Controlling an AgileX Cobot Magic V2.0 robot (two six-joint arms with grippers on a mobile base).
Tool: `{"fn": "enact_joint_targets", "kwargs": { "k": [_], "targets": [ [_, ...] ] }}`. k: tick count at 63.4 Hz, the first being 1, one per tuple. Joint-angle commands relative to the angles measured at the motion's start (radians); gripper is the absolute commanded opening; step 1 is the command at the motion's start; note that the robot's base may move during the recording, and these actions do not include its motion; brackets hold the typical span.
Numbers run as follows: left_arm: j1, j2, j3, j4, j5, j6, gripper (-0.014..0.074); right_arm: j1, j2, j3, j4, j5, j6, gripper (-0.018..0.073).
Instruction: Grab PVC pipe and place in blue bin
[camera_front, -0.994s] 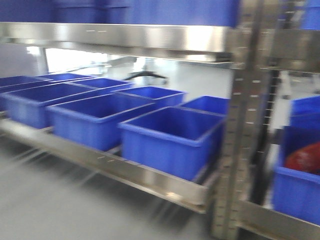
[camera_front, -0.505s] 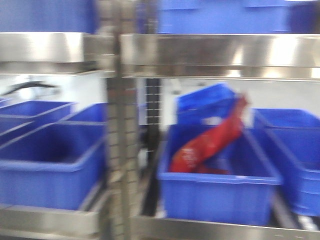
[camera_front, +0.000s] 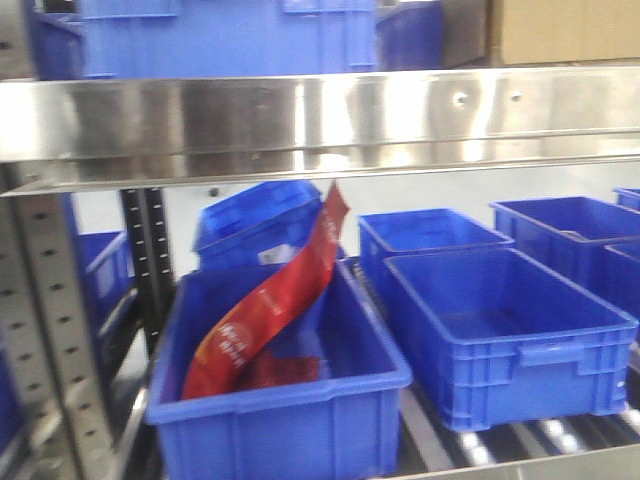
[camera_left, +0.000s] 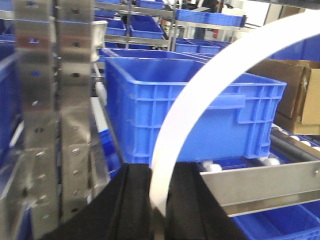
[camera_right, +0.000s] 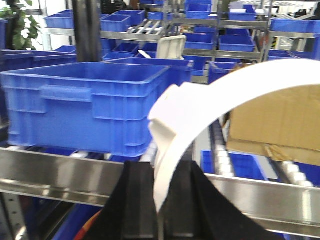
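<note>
The left gripper is shut and empty: two matte black fingers flank a smooth white band that rises from between them and bows up to the right. The right gripper shows a like white arc the same way; I cannot tell whether the two are one bent length or two pieces. Either way the pipe is not in hand yet. Beyond the fingers the wrist views show glossy, ribbed plastic crates on steel racking, a perforated upright and a creased cardboard carton. The front view has changed most: a second ago it was smeared and faced a row of bins left of an upright, half a second ago that upright stood left of middle, and now the picture is nearly sharp and centred on the next bay. That reads as the base swinging right and settling, with the grab still to come. Here the front bin holds a limp, shiny red packet leaning toward its back wall, while the blue bin just beside it on the roller counter shows a bare floor, rigid straight walls and a moulded handle, and seems the likelier target.
</note>
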Motion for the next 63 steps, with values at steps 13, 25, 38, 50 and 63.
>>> {"fn": "enact_joint_targets", "kwargs": {
  "k": [13, 25, 38, 50, 63],
  "targets": [
    [-0.001, -0.003, -0.001, -0.003, -0.023, -0.003, -0.0111, -0.001, -0.005, 0.002, -0.013, -0.027, -0.004, -0.0167],
    [-0.001, -0.003, -0.001, -0.003, -0.023, -0.003, -0.0111, -0.001, -0.005, 0.002, -0.013, -0.027, -0.004, -0.0167],
    [-0.001, -0.003, -0.001, -0.003, -0.023, -0.003, -0.0111, -0.001, -0.005, 0.002, -0.013, -0.027, -0.004, -0.0167],
    [-0.001, -0.003, -0.001, -0.003, -0.023, -0.003, -0.0111, -0.001, -0.005, 0.002, -0.013, -0.027, -0.004, -0.0167],
    [-0.001, -0.003, -0.001, -0.003, -0.023, -0.003, -0.0111, -0.001, -0.005, 0.002, -0.013, -0.027, -0.004, -0.0167]
  ]
}}
